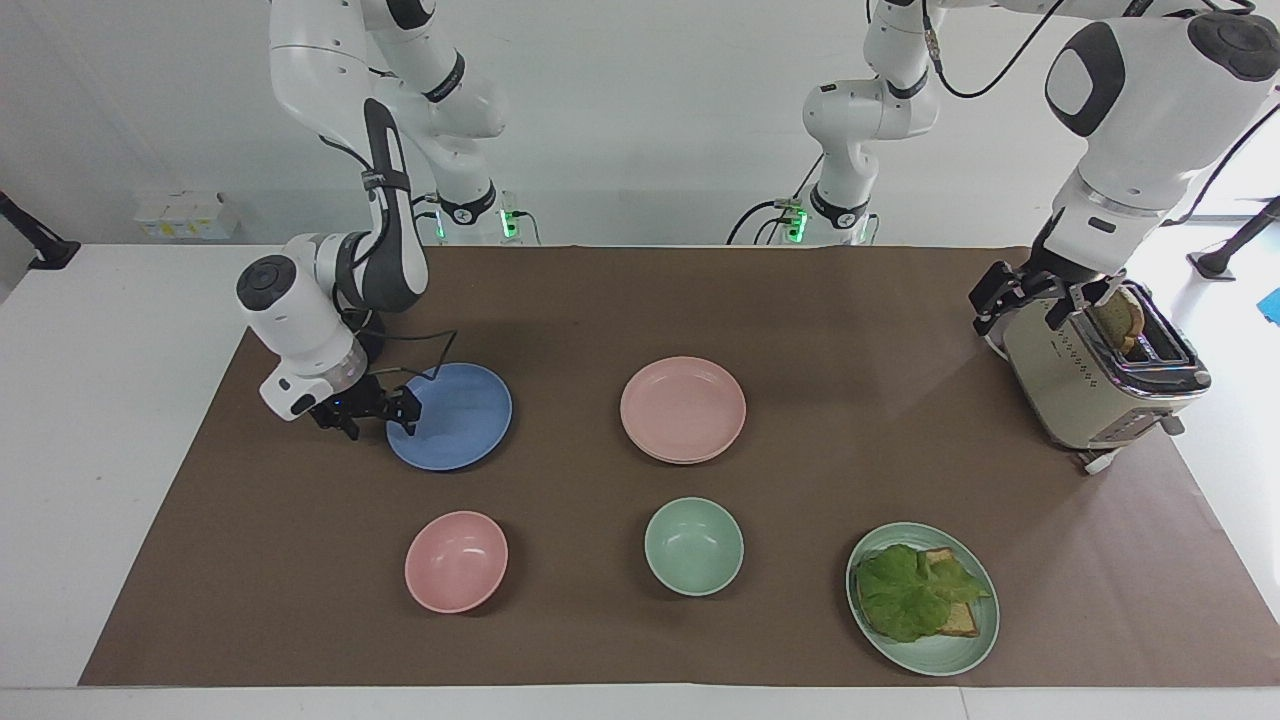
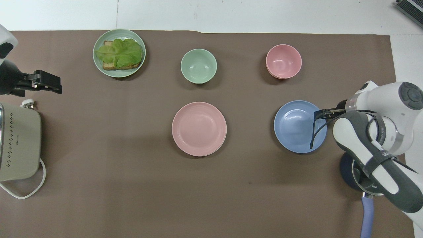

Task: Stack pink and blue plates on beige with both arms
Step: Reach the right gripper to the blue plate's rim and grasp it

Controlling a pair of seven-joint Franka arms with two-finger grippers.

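Note:
The blue plate (image 1: pixel 452 415) (image 2: pixel 299 126) lies flat toward the right arm's end of the table. My right gripper (image 1: pixel 372 414) (image 2: pixel 318 114) is low at that plate's rim on the right arm's side. It is open, with one fingertip (image 1: pixel 406 412) over the rim and the other off the plate. The pink plate (image 1: pixel 683 406) (image 2: pixel 199 128) sits mid-table on another plate, of which only a thin pale rim (image 1: pixel 690 460) shows. The beige plate's face is hidden. My left gripper (image 1: pixel 1018 303) (image 2: pixel 57 84) waits open beside the toaster, holding nothing.
A toaster (image 1: pixel 1100 375) with bread stands at the left arm's end. Farther from the robots are a pink bowl (image 1: pixel 456 574), a green bowl (image 1: pixel 693 546) and a green plate (image 1: pixel 975 645) with toast and lettuce. A dark lidded pot (image 2: pixel 362 173) sits under the right arm.

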